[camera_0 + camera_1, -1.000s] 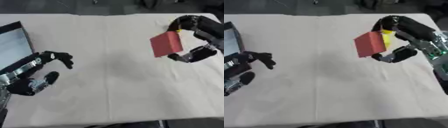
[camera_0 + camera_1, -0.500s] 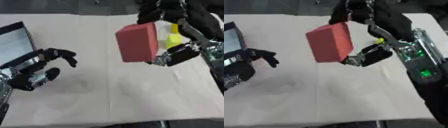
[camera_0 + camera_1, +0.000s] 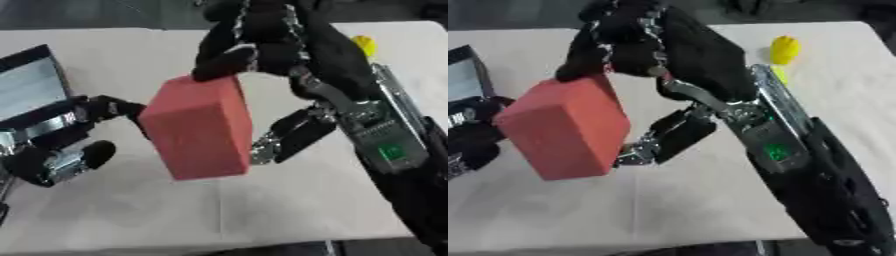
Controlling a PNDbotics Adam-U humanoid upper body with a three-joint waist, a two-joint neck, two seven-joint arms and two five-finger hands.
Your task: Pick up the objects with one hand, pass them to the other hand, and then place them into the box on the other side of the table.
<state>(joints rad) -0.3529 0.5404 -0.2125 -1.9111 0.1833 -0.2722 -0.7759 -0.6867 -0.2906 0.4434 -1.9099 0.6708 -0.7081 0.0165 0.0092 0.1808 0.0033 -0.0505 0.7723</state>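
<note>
Red block point(image 3: 199, 127): carried leftward from the worktop's point(image 3: 131, 55) right side, now raised mid-worktop, pinched between right hand point(image 3: 262, 42) fingers and thumb. Left hand point(image 3: 61, 150): fingers spread, just beside block, before box point(image 3: 31, 85). Yellow object point(image 3: 784, 49): far right; no legible writing.

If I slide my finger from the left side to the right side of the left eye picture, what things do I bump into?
Box → left hand → red block → right hand gripping the block → yellow thing on the table.

Red block point(image 3: 199, 127) nearly touches left hand point(image 3: 61, 150); little room between.
</note>
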